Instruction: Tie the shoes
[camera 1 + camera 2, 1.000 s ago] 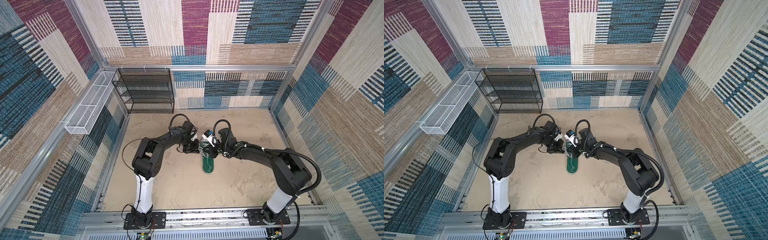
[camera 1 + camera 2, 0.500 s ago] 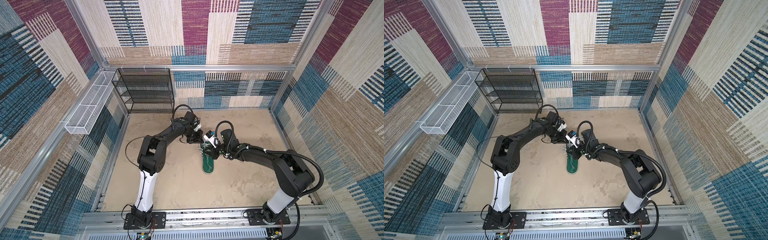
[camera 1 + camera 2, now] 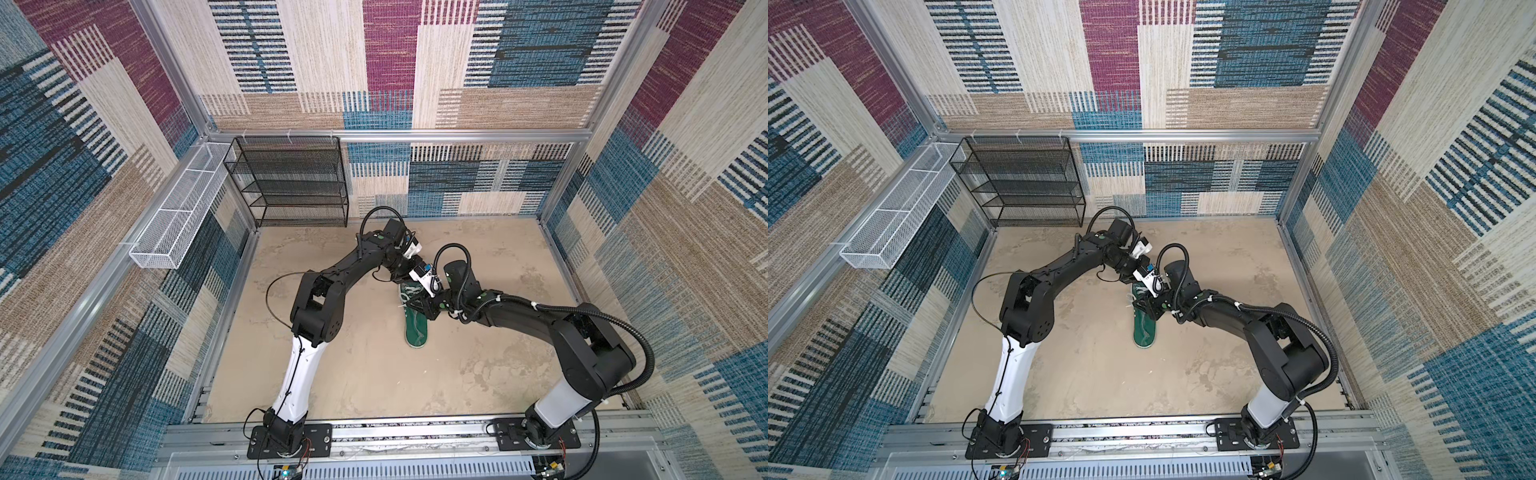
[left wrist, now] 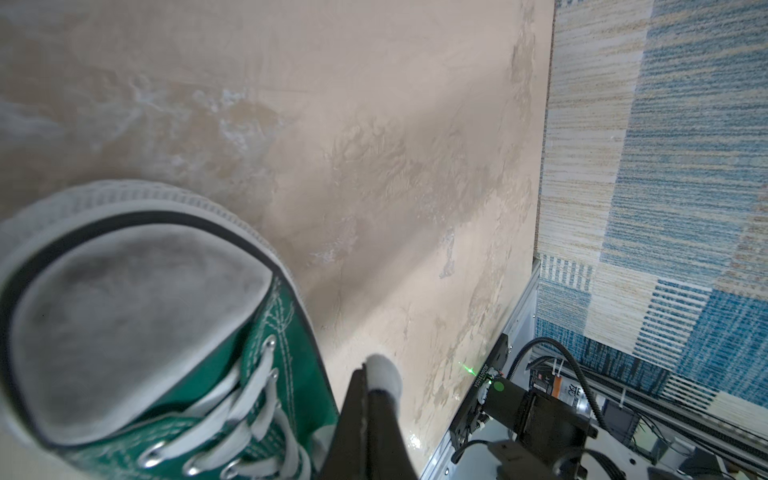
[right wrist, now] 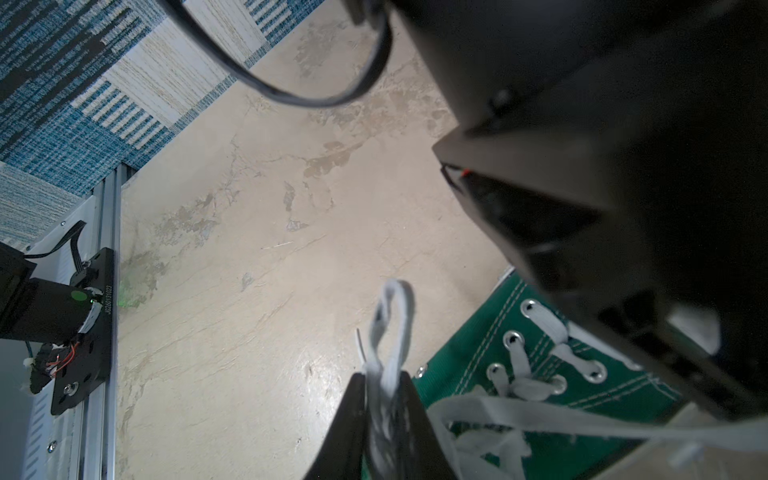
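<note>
One green sneaker [image 3: 415, 328]. Two arms, a left arm [image 3: 353, 264] and a right arm [image 3: 519, 309], with one gripper apiece: left gripper [image 4: 374, 376], right gripper [image 5: 384, 384]. One lace loop [image 5: 395, 307]. One black mesh rack [image 3: 291, 183], perhaps four or five tiers, hard to count. One white wire basket [image 3: 174, 224], three compartments.

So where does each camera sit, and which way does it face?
Top views: high overhead, facing down on floor, green sneaker, left arm and right arm.
Left wrist: on the left arm, facing along the shut left gripper to the sneaker's toe cap.
Right wrist: on the right arm, facing past the right gripper, pinching a lace loop; left arm looms close.
Shared: all show the sneaker; each wrist view catches the opposite arm's base.
</note>
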`<state>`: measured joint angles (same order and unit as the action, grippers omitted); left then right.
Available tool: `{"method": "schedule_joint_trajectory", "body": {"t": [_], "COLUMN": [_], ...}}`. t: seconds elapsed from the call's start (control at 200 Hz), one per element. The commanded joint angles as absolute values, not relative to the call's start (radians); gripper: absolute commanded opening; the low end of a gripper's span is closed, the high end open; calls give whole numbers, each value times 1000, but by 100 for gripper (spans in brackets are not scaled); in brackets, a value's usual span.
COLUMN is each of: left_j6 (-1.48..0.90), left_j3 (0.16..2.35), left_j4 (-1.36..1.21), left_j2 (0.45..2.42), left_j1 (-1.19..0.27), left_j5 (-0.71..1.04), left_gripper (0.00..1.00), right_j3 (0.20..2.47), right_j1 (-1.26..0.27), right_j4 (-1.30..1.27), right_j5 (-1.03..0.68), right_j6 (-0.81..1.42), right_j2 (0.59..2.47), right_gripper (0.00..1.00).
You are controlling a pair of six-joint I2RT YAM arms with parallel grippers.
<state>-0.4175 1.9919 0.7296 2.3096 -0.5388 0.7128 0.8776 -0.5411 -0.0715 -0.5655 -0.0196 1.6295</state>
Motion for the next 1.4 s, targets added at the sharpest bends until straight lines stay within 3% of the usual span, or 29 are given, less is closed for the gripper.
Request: {"method": "schedule_joint_trajectory", "body": {"t": [0.0,0.215,0.265,0.371,0.726,1.047,1.397], "left_j6": [-445,-459,-462,-465,-444,-408,-393], "left_j3": [2015,2052,2058,2063,2185,2296,1758], "left_j4": [700,699,701,687,730,810,686], "left_j2": [2324,2368,2374,2372,2447,2367,2000], "left_j1": [-552,-571,-577,-578,-601,-549,-465], "left_j5": [763,791,792,785,826,714,651], "left_gripper": [0,0,15,28,61,64,65], "right_j3": [861,857,856,854,759,759,766], "right_j1": [-542,-541,-540,-540,-426,-398,-398], "right_j4": [-120,-97,-87,-60,-53,49,34], "right_j5": [-545,-529,-512,-475,-453,-431,-472], "right_j6": [-3,-7,-4,-8,62,222,331], "right_j2": [1607,1577,1560,1530,1337,1381,1503], "right_gripper": [25,39,44,52,60,60,58]}}
